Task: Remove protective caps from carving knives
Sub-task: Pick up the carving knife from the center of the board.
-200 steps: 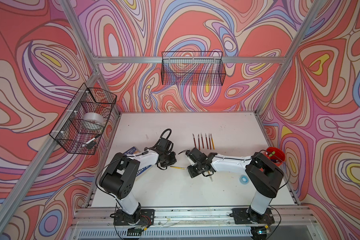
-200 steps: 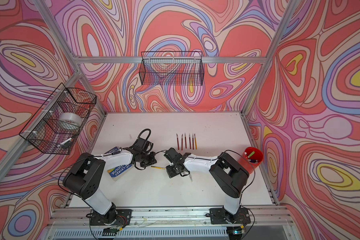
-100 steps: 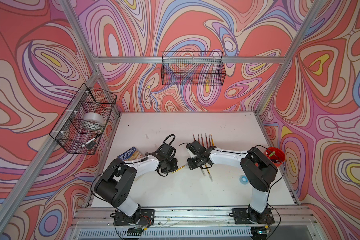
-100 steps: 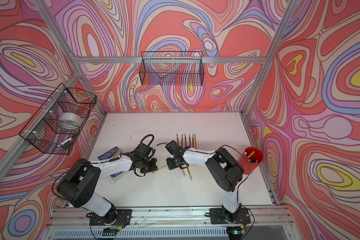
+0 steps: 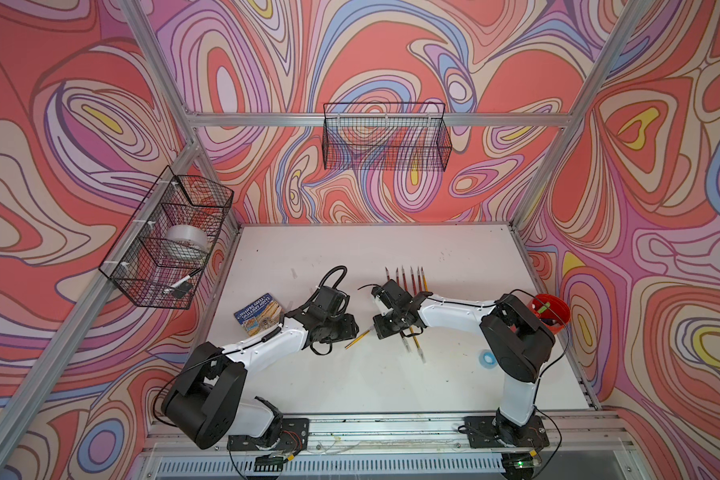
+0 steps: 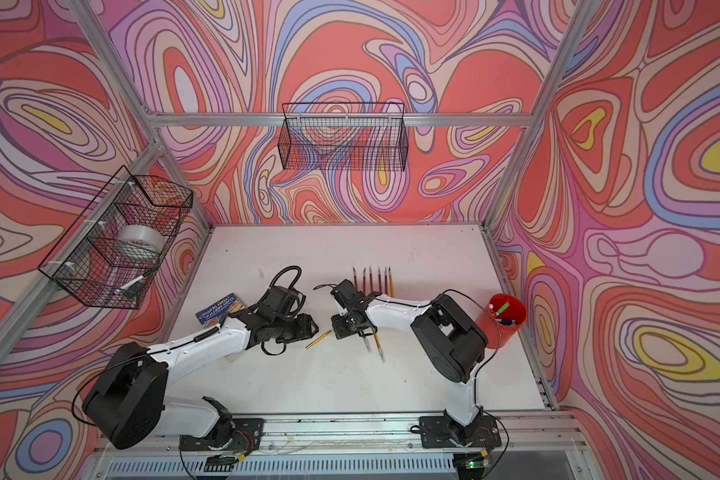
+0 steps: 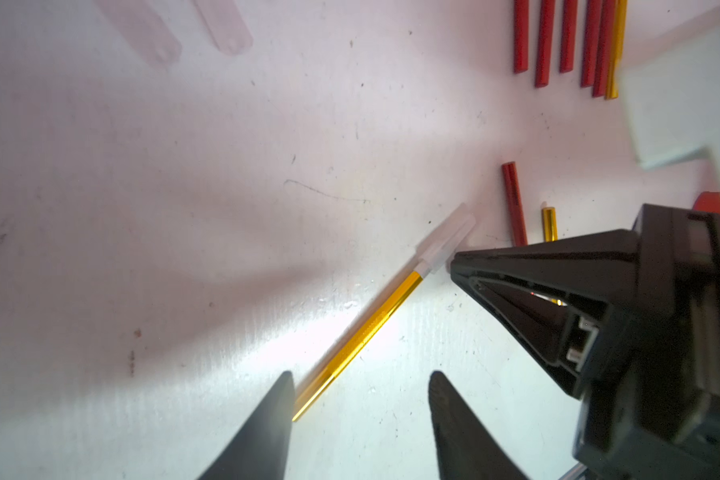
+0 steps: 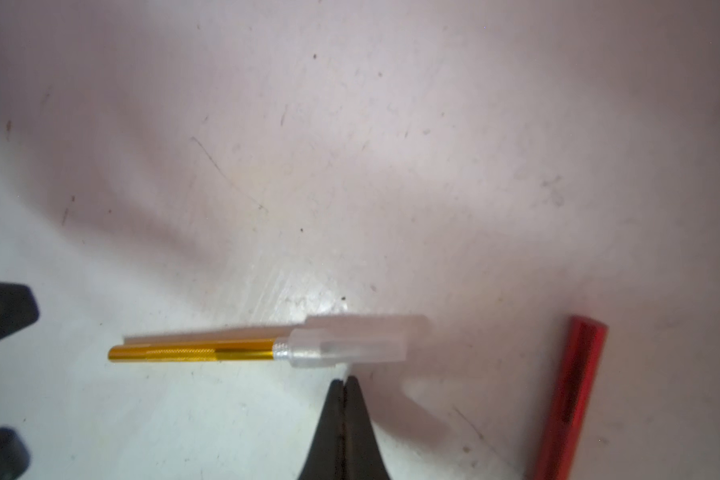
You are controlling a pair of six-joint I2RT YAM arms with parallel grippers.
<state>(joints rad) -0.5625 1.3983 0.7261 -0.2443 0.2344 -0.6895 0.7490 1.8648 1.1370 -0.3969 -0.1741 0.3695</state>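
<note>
Left hand (image 7: pixel 360 376) spreads wide, empty; right hand (image 8: pixel 345 380) is pinched closed on nothing. Between them on the bench (image 5: pixel 350 395) lies a yellow carving knife (image 5: pixel 356 338), protective cap (image 7: pixel 445 241) on, pointing two o'clock; the blade inside is blurred.

1. Both top views sit high above the front edge, facing down and back over the whole flat white tabletop (image 5: pixel 391 386) (image 6: pixel 329 382).
2. Both wrist views look down on it from close up, sharing one slim yellow metal-handled carving knife (image 7: pixel 381 318) (image 8: pixel 258 353).
</note>
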